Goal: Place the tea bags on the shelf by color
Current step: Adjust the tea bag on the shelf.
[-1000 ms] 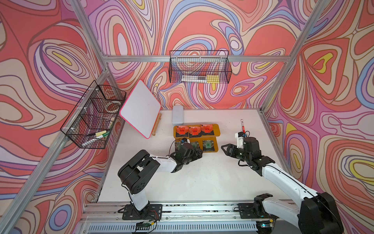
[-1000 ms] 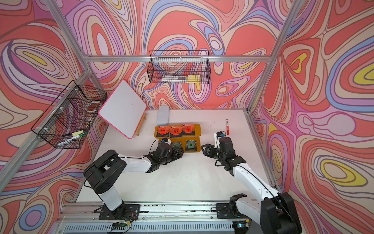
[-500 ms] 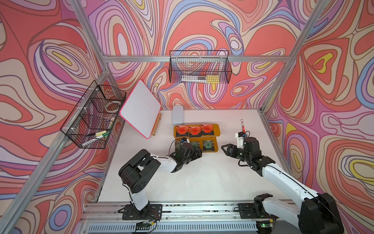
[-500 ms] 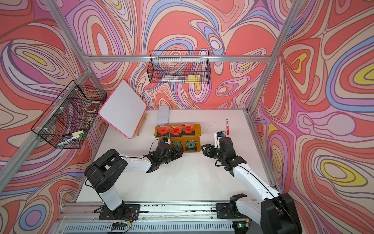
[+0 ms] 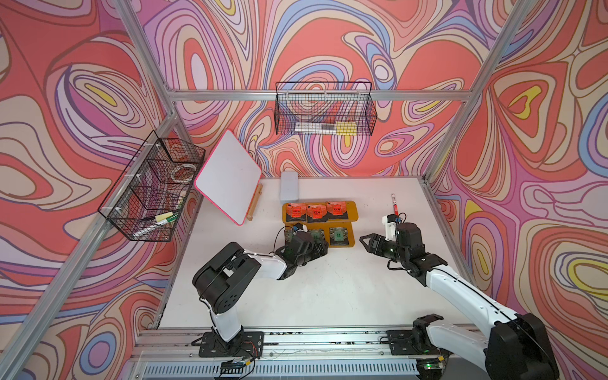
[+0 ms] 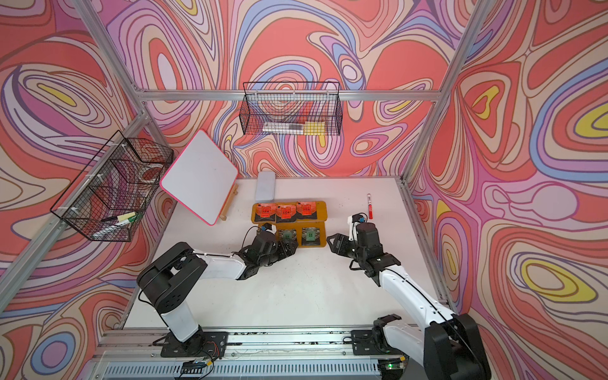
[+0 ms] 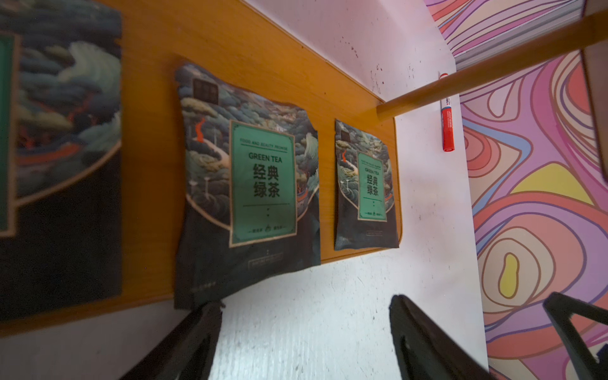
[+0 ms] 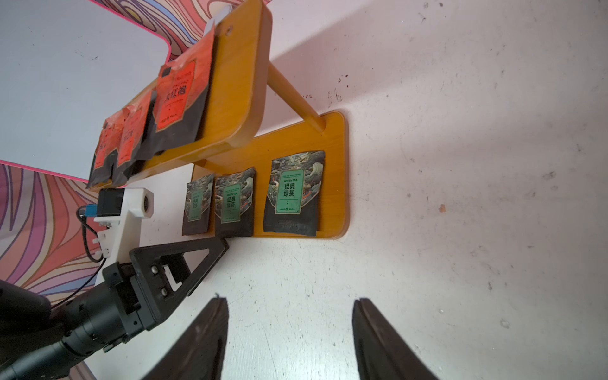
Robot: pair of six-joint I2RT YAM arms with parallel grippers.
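in both top views the left gripper (image 5: 319,245) lies low at the near edge of the shelf (image 5: 352,210), a mustard-yellow wooden board in two steps with rounded corners. its black jaws stand well apart with nothing between them. three orange-red tea bags (image 5: 316,212) lie flat in a row on the far, upper step. the green tea bags (image 5: 339,235) lie on the lower step, two showing clearly and the arm covering the rest of that row. the right gripper (image 6: 335,245) hovers over the white table (image 6: 296,289) just off the shelf's right end, jaws parted and holding nothing. from the left wrist, the two black fingers (image 7: 197,335) spread wide over scuffed, speckled tabletop. one tip sits right at the bottom corner of the middle green sachet, and i cannot tell whether it touches. three green sachets lie side by side on the glossy wood, dark crinkled foil with a matte green panel reading green tea, and the middle one hangs slightly over the front edge. a round wooden dowel (image 7: 493,72) slants overhead, and a red marker (image 7: 447,128) lies on the table beyond. from the right wrist, the fingers (image 8: 385,339) stand apart with only bare table between them. the upper step rides on slanted dowels above the lower one, orange-red sachets above, green below, and the left gripper's triangular finger ends just beside the middle green one.
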